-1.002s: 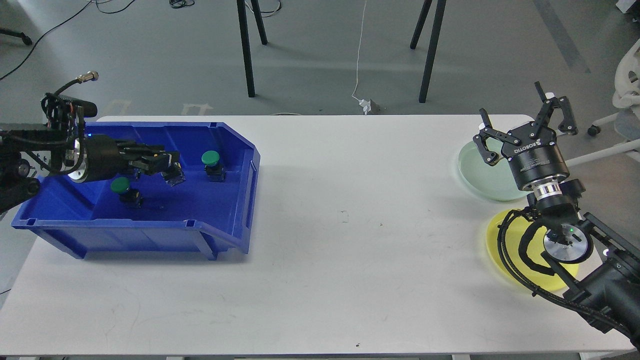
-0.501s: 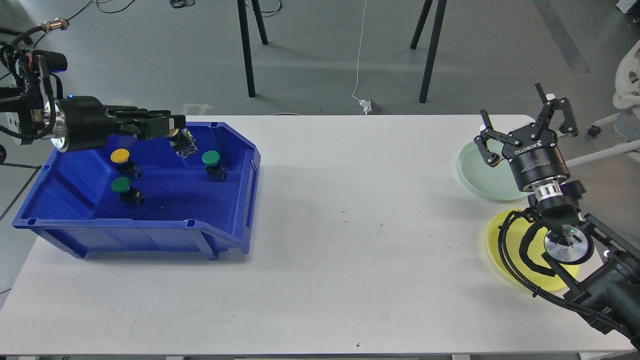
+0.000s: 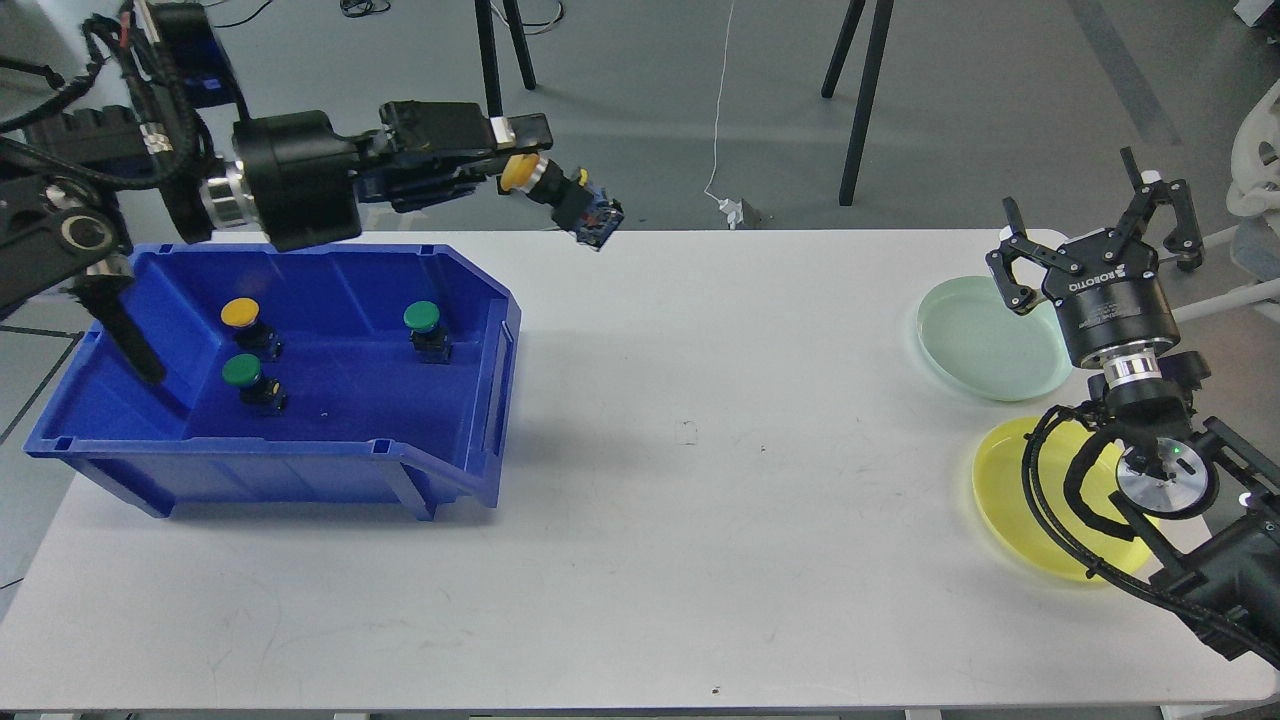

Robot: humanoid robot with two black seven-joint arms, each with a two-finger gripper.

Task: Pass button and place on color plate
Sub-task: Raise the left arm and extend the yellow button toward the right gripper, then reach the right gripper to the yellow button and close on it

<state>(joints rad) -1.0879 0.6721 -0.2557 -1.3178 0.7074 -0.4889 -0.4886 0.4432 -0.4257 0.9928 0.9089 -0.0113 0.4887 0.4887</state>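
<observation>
We've got the yellow button [image 3: 548,190] clamped in our left gripper [image 3: 520,160], right gripper [image 3: 1095,235] spread wide; handoff and yellow plate [image 3: 1010,500] remain.

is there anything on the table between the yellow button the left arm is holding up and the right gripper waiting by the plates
Nothing visible does. The left gripper holds the yellow button above the table's far edge, past the blue bin. The tabletop across to the open right gripper is bare, and the green plate and yellow plate hold nothing.

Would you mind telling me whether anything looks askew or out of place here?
Nothing looks damaged or spilled. The yellow-capped push button hangs tilted from the left gripper, above the white table's far edge. Three buttons stand upright in the blue plastic bin.
</observation>
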